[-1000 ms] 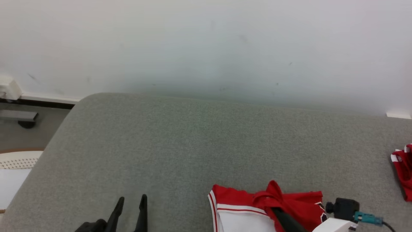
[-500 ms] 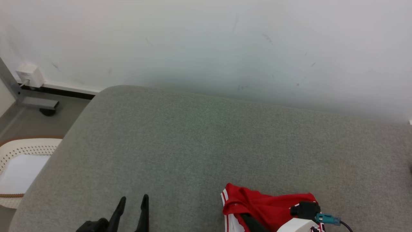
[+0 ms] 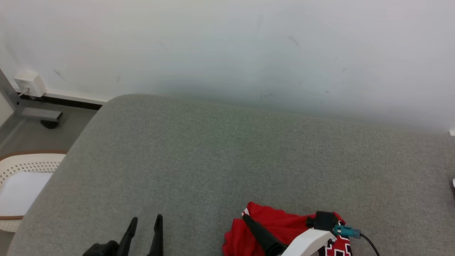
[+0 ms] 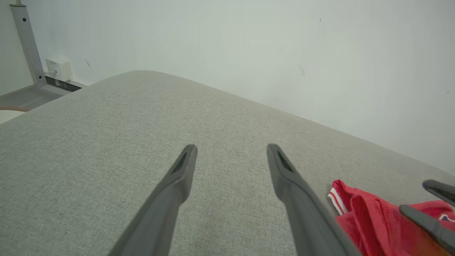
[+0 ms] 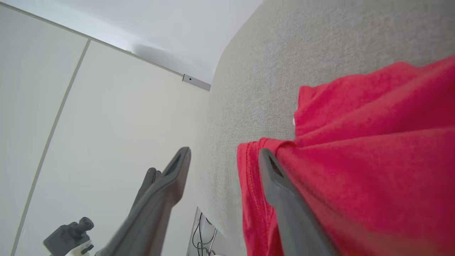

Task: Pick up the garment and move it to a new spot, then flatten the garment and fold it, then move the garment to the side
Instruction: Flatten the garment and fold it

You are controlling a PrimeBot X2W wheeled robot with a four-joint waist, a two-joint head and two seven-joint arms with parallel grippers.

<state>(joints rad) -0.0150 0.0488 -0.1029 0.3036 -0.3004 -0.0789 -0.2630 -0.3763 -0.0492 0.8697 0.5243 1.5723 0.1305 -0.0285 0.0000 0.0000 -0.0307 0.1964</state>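
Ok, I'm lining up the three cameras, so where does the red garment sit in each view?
Head view: the red garment lies at the bottom edge, right of centre.
Left wrist view: it is in the lower right corner.
Right wrist view: it covers the right half, from the middle down.
Shared landmark: the grey table top that it lies on, seen in all three views.

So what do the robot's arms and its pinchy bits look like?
The left tool and right tool each have two long, thin, dark grey fingers with a slot near each tip. The right forearm is smooth and white, with a black block, a teal plug and a black cable on it.
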